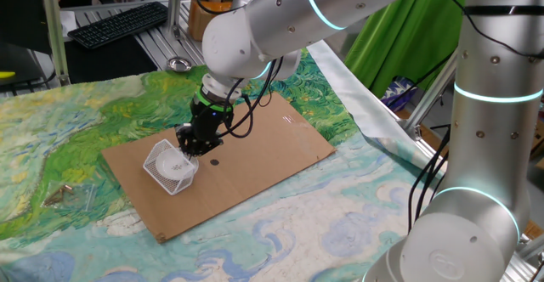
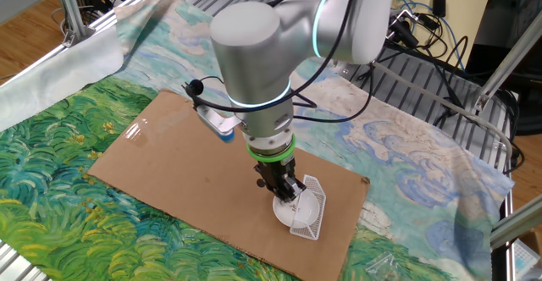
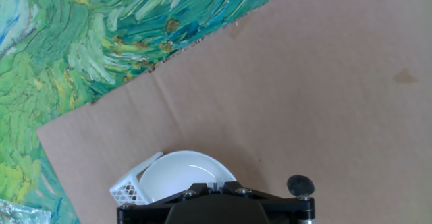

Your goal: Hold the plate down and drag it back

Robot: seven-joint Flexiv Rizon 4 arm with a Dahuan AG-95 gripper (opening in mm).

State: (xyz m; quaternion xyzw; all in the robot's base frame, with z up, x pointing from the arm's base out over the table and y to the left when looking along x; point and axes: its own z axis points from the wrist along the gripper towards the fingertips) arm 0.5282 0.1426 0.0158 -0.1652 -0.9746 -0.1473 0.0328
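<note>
The small white plate (image 1: pixel 169 158) lies on the brown cardboard sheet (image 1: pixel 255 146), partly inside a white wire mesh basket (image 1: pixel 173 178). My gripper (image 1: pixel 189 143) points down at a slant with its tip on the plate's near-right part. Its jaws look closed together, holding nothing. In the other fixed view the gripper (image 2: pixel 286 193) stands on the plate (image 2: pixel 288 212), with the basket (image 2: pixel 310 206) beside and partly under it. In the hand view the plate (image 3: pixel 177 173) shows just ahead of the gripper body (image 3: pixel 210 184), and the basket (image 3: pixel 128 190) is at its left.
A small black disc (image 1: pixel 214 162) lies on the cardboard right of the plate. The painted cloth (image 1: pixel 68 129) covers the table. A small metal bowl (image 1: pixel 178 64), a keyboard (image 1: pixel 119 23) and an amber jar (image 1: pixel 212 2) stand at the back. Clear plastic (image 1: pixel 72 195) lies front left.
</note>
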